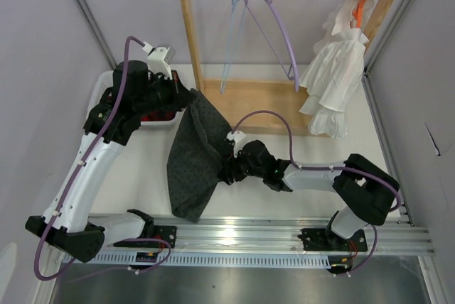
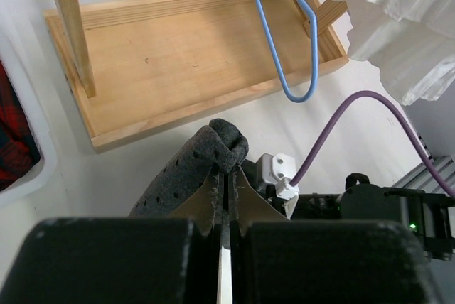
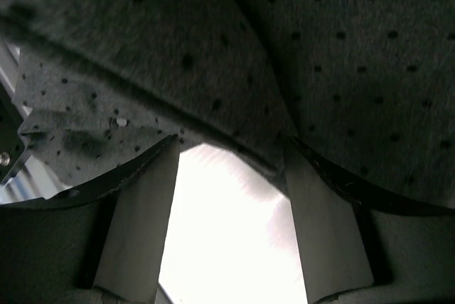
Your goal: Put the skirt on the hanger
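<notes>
A robot lab bench: grey partition walls [image 1: 35, 34], aluminium mounting rail [image 1: 249, 231].

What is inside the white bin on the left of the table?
A red-and-black plaid cloth lies in the bin. From above, the left arm covers most of the bin, so anything else inside cannot be seen.

White-and-black left arm [image 1: 92, 169] extends forward, elbow raised; its black two-finger left gripper [image 2: 226, 180] is clamped on the dark dotted grey skirt [image 2: 174, 183]. Right arm [image 1: 316, 176] lies low, reaching left; right gripper [image 3: 227, 155] jaws stand apart.
</notes>
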Motion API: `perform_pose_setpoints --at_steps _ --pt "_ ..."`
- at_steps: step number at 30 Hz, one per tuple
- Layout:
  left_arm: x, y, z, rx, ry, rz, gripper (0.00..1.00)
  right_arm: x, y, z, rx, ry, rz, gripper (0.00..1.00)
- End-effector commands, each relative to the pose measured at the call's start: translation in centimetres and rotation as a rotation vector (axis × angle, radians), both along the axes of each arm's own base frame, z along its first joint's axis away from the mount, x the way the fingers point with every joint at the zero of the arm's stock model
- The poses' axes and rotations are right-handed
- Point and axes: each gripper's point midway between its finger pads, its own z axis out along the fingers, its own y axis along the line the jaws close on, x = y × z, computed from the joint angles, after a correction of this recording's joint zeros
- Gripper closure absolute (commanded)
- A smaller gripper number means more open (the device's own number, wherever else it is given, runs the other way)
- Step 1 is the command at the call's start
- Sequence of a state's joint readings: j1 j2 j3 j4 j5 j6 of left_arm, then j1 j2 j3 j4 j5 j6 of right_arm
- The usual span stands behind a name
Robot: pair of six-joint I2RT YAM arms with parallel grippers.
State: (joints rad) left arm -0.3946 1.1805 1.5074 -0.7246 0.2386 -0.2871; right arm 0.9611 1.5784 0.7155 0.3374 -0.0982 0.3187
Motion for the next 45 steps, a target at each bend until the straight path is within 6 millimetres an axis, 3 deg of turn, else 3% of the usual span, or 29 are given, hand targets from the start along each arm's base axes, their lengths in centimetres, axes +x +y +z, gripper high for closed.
perform_pose_setpoints --at_steps 1,5,8,10,12,14,15,17,18,19,22,27,28,30,31,33,34,35,38,40,41,42,43,45 --pt "-0.1 -0.2 2.0 -0.015 -0.048 -0.015 1.0 1.9 2.3 2.4 0.075 -0.101 0.008 0.34" --pt "0.0 -0.2 2.2 -0.009 -0.05 -0.014 1.0 2.1 3.1 1.4 0.068 -0.083 0.024 0.38" --pt "0.3 -0.1 2.2 -0.004 -0.051 -0.001 1.0 1.8 3.0 1.5 0.071 -0.075 0.021 0.51" --pt "0.6 0.0 2.1 -0.003 -0.052 0.008 1.0 1.0 2.7 1.6 0.068 -0.061 0.016 0.72" --pt "1.1 0.0 1.6 -0.002 -0.046 0.025 1.0 0.7 2.2 3.5 0.083 -0.094 -0.014 0.87" --pt "1.5 -0.1 1.2 0.001 -0.034 0.034 1.0 -0.1 1.7 4.5 0.051 -0.121 -0.055 0.96" --pt "2.0 0.0 1.0 0.007 -0.035 0.048 1.0 -0.5 1.5 6.8 0.087 -0.15 -0.064 1.0" --pt "2.5 -0.3 0.7 0.016 -0.03 0.058 1.0 -1.9 0.9 8.3 0.087 -0.154 -0.083 1.0" --pt "2.9 -0.3 0.7 0.02 -0.033 0.07 1.0 -2.0 0.3 10.6 0.129 -0.178 -0.112 1.0" --pt "2.9 -0.7 0.6 0.022 -0.032 0.065 1.0 -2.3 -0.4 10.8 0.113 -0.168 -0.125 1.0" --pt "3.7 -1.6 0.1 0.038 -0.032 0.068 1.0 -3.1 -2.2 13.9 0.149 -0.164 -0.165 1.0" --pt "4.9 -4.1 -0.6 0.038 -0.023 0.051 1.0 -4.8 -4.0 18.6 0.196 -0.157 -0.163 1.0" --pt "5.5 -4.9 -0.6 0.043 -0.021 0.047 1.0 -5.4 -4.4 18.6 0.182 -0.143 -0.151 1.0" --pt "5.7 -6.8 -0.7 0.052 -0.023 0.014 1.0 -6.2 -4.7 20.6 0.216 -0.152 -0.139 1.0" --pt "6.4 -8.0 -2.2 0.077 0.004 0.002 1.0 -6.9 -4.8 20.6 0.201 -0.143 -0.128 1.0" --pt "6.5 -10.1 -1.8 0.084 -0.004 -0.03 1.0 -7.5 -5.0 21.5 0.207 -0.138 -0.125 1.0" --pt "6.8 -11.6 -3.5 0.112 0.024 -0.052 1.0 -7.8 -5.2 22.2 0.203 -0.132 -0.127 1.0" --pt "7.0 -12.5 -2.5 0.102 0.005 -0.059 1.0 -7.8 -5.3 22.4 0.202 -0.116 -0.141 1.0" --pt "8.2 -14.3 -4.5 0.137 0.042 -0.05 1.0 -8.2 -5.8 23.3 0.197 -0.072 -0.156 1.0" --pt "9.0 -14.7 -5.0 0.158 0.059 -0.03 1.0 -8.8 -6.1 22.9 0.16 -0.033 -0.148 1.0" --pt "9.4 -15.2 -4.0 0.151 0.045 -0.033 1.0 -8.9 -6.1 23.6 0.169 -0.022 -0.151 1.0" --pt "9.9 -15.9 -4.7 0.17 0.061 -0.038 1.0 -9.1 -6.0 23.7 0.17 0.003 -0.157 1.0" --pt "10.1 -16.4 -3.8 0.17 0.036 -0.047 1.0 -9.2 -6.3 23.5 0.154 0.018 -0.163 1.0" --pt "10.5 -17.1 -4.4 0.188 0.037 -0.058 0.95 -9.4 -6.4 24.7 0.177 0.042 -0.172 1.0"
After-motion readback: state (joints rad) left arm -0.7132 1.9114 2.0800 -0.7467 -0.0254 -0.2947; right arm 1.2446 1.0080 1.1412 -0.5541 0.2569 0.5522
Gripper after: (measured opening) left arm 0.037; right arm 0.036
